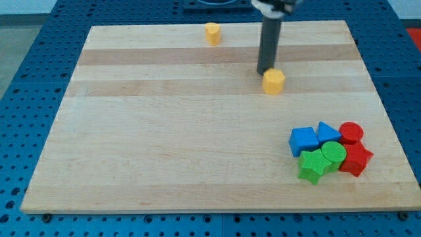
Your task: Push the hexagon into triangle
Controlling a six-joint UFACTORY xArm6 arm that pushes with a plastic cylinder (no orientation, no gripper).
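My tip, a bare rod with nothing to open or close, touches the yellow hexagon (upper-left edge), well apart from the blue triangle.

Bright even overhead light, soft short shadows under blocks; slight blur, mild glare on board

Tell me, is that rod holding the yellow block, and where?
Nothing is held. My tip only rests against the yellow hexagon at its upper left edge.

No text, label, brand, number or sign can be read anywhere.
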